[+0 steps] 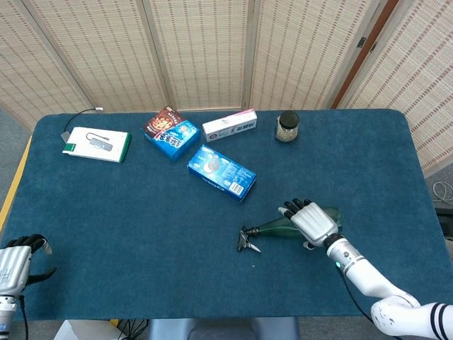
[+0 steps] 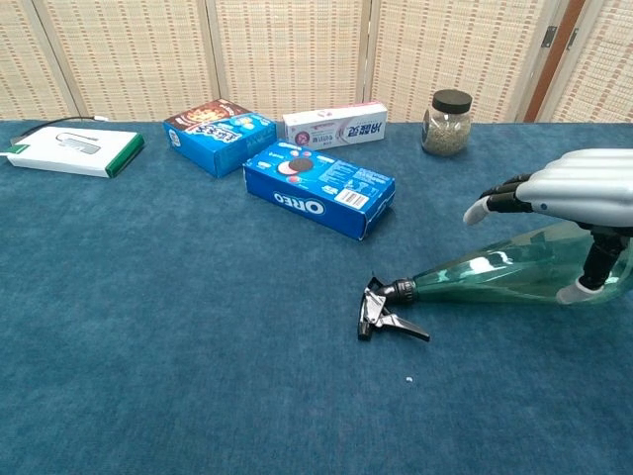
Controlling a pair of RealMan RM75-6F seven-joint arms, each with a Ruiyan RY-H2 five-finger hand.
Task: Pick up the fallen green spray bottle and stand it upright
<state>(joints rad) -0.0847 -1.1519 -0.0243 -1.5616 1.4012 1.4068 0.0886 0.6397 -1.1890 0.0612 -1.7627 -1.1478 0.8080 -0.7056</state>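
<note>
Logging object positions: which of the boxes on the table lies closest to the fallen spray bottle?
The blue Oreo box, lying alone nearer the table's middle; the other boxes lie further back towards the screen.

One green spray bottle (image 1: 283, 227) lies at lower right. Two blue snack boxes sit at upper centre: an Oreo box (image 1: 221, 172) and a second box (image 1: 170, 132). There is one toothpaste box (image 1: 229, 125), one glass jar (image 1: 287, 127), one white-and-green box (image 1: 96, 144) at upper left, and two robot hands (image 1: 313, 222) (image 1: 15, 263).

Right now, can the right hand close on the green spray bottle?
Probably yes: the right hand hovers open directly over the spray bottle, thumb beside it, nothing between them.
</note>
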